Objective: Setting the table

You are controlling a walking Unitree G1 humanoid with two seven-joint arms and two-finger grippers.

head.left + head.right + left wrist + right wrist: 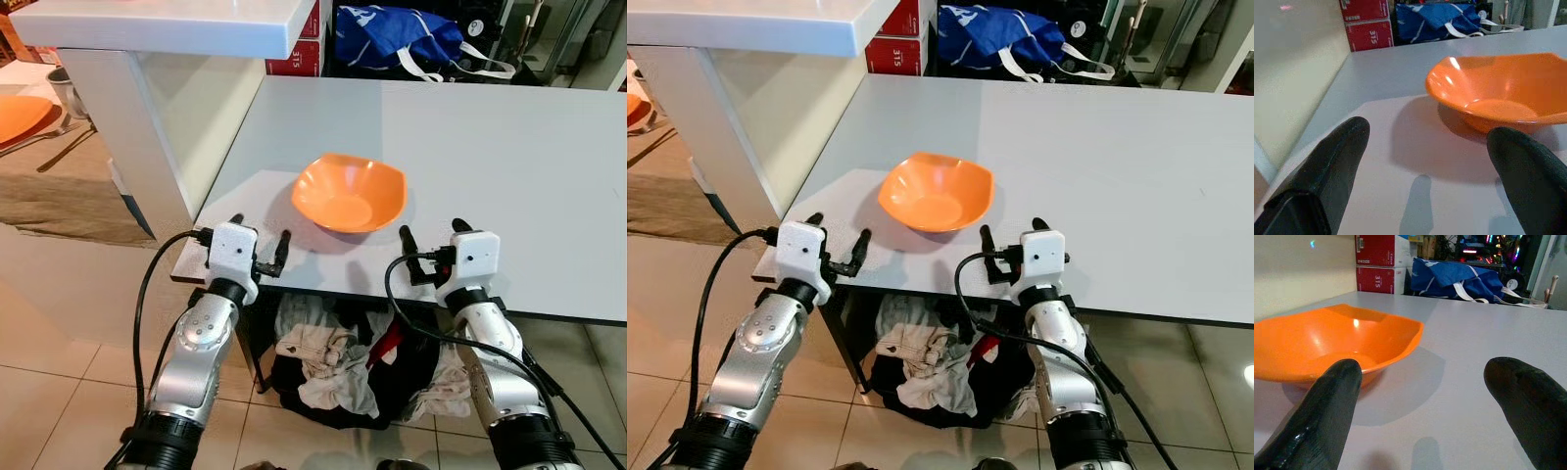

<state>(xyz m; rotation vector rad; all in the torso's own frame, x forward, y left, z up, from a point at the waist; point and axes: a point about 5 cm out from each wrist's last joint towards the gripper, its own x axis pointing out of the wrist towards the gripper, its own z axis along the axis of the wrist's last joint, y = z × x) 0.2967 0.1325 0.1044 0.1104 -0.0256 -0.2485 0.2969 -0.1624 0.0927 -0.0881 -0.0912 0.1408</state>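
Observation:
An orange bowl [350, 193] stands upright and empty on the grey table [509, 157], near its front edge. My left gripper [260, 235] hovers at the table's front left corner, just left of the bowl and short of it, open with nothing between its fingers. My right gripper [431, 233] is at the front edge just right of the bowl, also open and empty. In the left wrist view the bowl [1498, 93] lies ahead beyond one black finger [1533, 171]. The right wrist view has the bowl [1332, 342] ahead behind one finger [1327, 411].
A white counter [167, 24] rises left of the table. Behind the table lie a blue bag [397, 34] and red boxes [299, 54]. A heap of clothes [333, 367] sits on the floor under the table. Far left, an orange plate [20, 116] rests on another table.

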